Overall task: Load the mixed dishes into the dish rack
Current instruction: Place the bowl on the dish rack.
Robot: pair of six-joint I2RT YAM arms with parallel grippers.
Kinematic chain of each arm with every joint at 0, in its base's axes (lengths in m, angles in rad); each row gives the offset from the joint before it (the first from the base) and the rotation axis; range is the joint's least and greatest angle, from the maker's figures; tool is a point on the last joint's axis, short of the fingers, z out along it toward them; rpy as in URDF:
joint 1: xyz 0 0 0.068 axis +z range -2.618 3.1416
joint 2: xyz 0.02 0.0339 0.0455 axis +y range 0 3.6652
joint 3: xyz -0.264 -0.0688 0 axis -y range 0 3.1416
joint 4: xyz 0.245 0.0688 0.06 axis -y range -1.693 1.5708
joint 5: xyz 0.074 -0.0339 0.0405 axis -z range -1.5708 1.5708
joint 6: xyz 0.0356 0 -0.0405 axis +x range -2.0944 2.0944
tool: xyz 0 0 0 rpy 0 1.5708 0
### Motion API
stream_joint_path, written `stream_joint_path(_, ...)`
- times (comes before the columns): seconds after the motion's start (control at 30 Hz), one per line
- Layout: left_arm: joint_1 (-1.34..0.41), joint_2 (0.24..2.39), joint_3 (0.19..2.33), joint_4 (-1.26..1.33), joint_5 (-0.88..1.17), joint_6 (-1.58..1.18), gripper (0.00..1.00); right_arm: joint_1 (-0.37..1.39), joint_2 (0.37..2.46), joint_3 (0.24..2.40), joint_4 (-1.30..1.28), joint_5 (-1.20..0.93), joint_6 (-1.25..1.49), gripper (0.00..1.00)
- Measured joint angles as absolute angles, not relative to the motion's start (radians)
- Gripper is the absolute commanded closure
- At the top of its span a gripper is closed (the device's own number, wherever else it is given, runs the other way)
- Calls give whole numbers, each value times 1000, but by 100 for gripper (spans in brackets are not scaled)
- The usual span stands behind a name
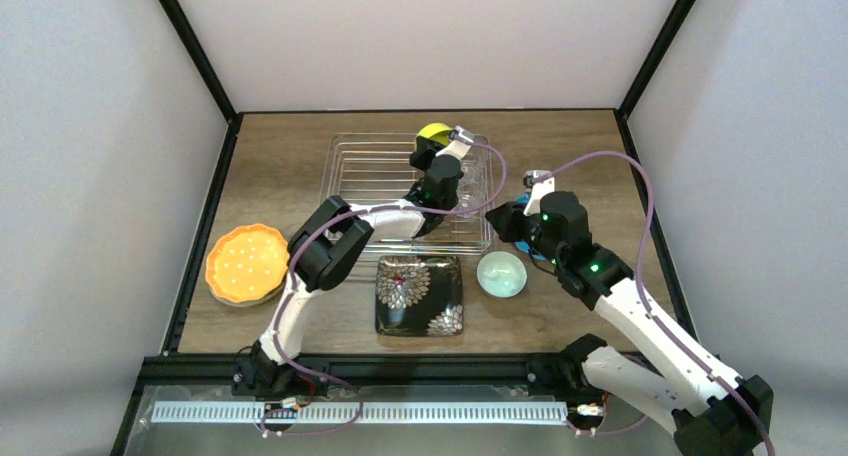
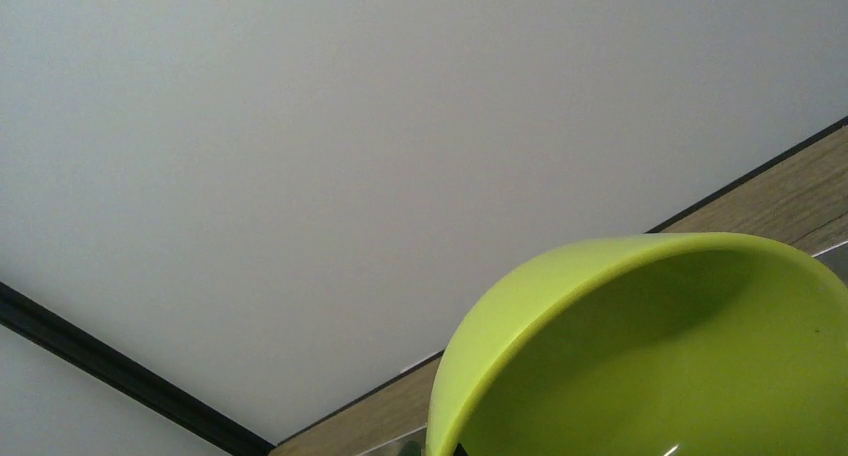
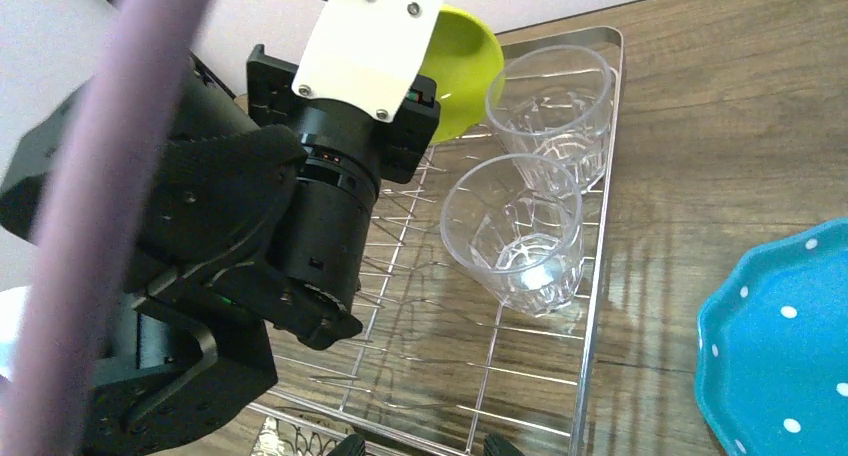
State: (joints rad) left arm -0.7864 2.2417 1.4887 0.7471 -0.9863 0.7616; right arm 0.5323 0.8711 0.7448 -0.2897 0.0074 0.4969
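Reaches over the dish rack (image 1: 370, 166) with left arm, left gripper (image 1: 432, 148) clamped on yellow-green bowl (image 1: 433, 132) at rack's far edge. Hovers right gripper (image 1: 497, 217) just beside rack's right side, jaws apart.

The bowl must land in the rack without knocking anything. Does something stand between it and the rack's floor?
Nothing visible lies directly under the yellow-green bowl, though the left arm hides part of the dish rack. Two glass cups stand close on its right.
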Motion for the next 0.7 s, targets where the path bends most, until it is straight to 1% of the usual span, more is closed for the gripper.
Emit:
stream_joint_path(0.43,-789,2241,1489,749,-986,780,97,533,813,589,-138,43,540,30)
stream_joint_path(0.5,-791,2239,1489,742,-989,772,95,533,810,570,-113,45,548,30)
stream_joint_path(0.7,-791,2218,1489,682,-992,718,84,533,797,516,-62,48,566,30)
